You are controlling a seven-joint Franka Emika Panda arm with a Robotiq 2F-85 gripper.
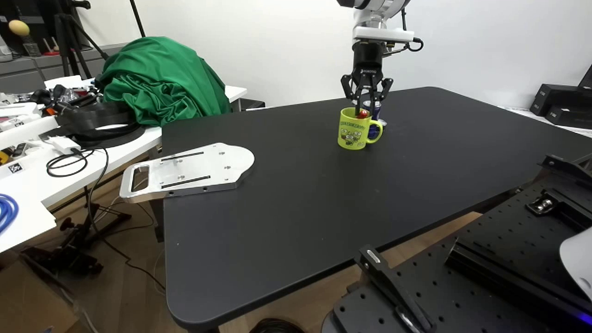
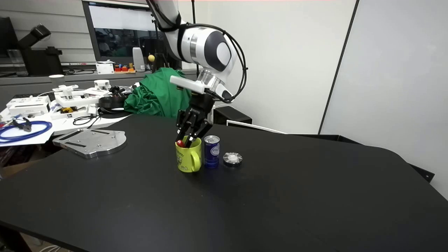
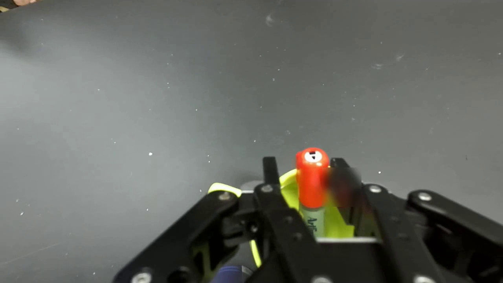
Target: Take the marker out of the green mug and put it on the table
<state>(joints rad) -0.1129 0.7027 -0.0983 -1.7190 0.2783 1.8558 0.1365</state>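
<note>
The green mug stands upright on the black table in both exterior views (image 1: 350, 134) (image 2: 184, 161); its rim also shows in the wrist view (image 3: 289, 177). The marker (image 3: 312, 184) stands in the mug with its red cap up and a grey-green lettered body below. Its red end shows in both exterior views (image 1: 362, 114) (image 2: 180, 144); its lower part is hidden. My gripper (image 3: 304, 169) points down at the mug's mouth, open, one finger on each side of the red cap. A gap shows at the left finger; the right finger is partly blurred and close to the cap. The table (image 1: 286, 208) lies beneath.
A blue can (image 2: 212, 154) stands right beside the mug, near its handle; it also shows in the wrist view (image 3: 228, 274). A small round dark disc with a pale top (image 2: 232, 159) lies beyond the can. A silver metal plate (image 1: 199, 169) lies over the table edge.
</note>
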